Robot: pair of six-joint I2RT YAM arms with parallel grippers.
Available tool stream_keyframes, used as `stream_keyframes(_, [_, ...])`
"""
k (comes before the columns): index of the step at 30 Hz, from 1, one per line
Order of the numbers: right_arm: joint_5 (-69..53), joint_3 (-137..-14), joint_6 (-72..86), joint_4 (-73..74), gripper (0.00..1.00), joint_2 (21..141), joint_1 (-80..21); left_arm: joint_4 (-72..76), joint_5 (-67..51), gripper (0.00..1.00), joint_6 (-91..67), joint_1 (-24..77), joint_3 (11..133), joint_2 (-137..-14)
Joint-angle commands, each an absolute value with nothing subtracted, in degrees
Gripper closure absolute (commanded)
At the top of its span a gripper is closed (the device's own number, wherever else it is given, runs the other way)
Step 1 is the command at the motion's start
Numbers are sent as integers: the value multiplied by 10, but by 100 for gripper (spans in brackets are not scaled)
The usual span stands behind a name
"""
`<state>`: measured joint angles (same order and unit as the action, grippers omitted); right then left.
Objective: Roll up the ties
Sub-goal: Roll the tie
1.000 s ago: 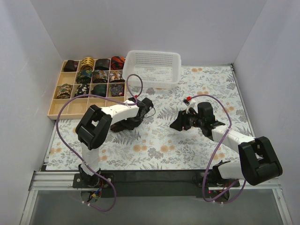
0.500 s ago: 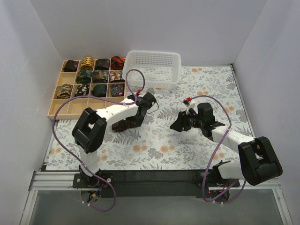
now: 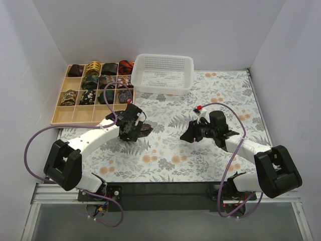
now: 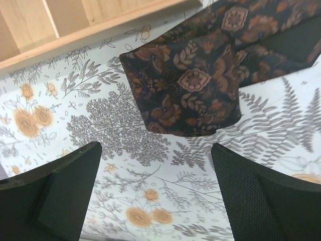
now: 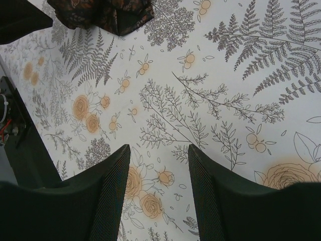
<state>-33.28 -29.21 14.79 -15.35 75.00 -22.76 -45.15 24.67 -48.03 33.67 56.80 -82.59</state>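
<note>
A dark brown-maroon tie (image 3: 143,129) with an orange-red print lies bunched in a loose fold on the floral table mat, just in front of the wooden tray. In the left wrist view the tie (image 4: 190,85) lies just beyond my fingertips, untouched. My left gripper (image 3: 131,132) (image 4: 155,196) is open and empty, right beside the tie on its left. My right gripper (image 3: 187,135) (image 5: 158,193) is open and empty over bare mat, well to the right of the tie, which shows at the top left of the right wrist view (image 5: 100,15).
The gridded wooden tray (image 3: 60,114) at the back left holds several rolled ties in its rear cells; its front edge shows in the left wrist view (image 4: 100,25). A white mesh basket (image 3: 163,73) stands at the back centre. White walls enclose the table.
My left arm has swung to the left and drawn back, so its gripper has come off the tie and now sits at the tie's left side. The right gripper has barely moved.
</note>
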Motion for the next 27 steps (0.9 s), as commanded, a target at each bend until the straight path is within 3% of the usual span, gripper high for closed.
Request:
stream_keyframes(1, [-345,-308,144,-175,52,759,-233,-404,230,15,-397,337,535,-785])
stream_keyframes(14, [-346,-313,146,-175,52,772,-235,-337,289,15,-371,326,526,-868])
stream_keyframes(27, [-340,-309,147,-175,52,773,-236,-279,309,28,-381,289,556,-886])
